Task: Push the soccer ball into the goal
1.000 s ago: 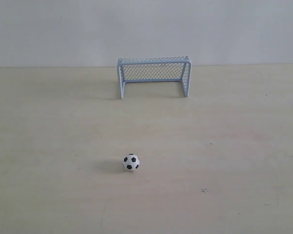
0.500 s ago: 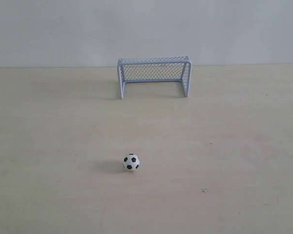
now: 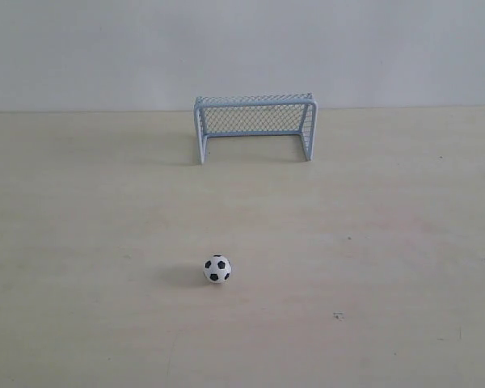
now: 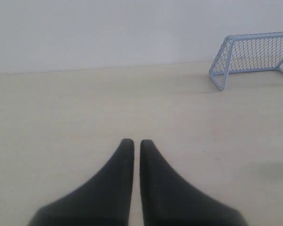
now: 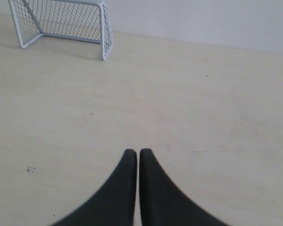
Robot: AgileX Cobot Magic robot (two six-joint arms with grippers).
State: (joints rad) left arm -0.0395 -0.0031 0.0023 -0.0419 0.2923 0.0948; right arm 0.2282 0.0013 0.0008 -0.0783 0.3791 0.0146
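The place reads as a plain robot-lab test bench: a pale wood-grain desk (image 3: 81, 242) against a blank white wall (image 3: 242, 48), staged with a miniature goal (image 3: 255, 120) and a toy soccer ball (image 3: 217, 269).

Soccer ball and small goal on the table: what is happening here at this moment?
Nothing touches the soccer ball: it sits alone on the table, well short of the open mouth of the goal. The left gripper and the right gripper have their fingers closed on nothing, and neither appears in the exterior view. The push has not yet begun.
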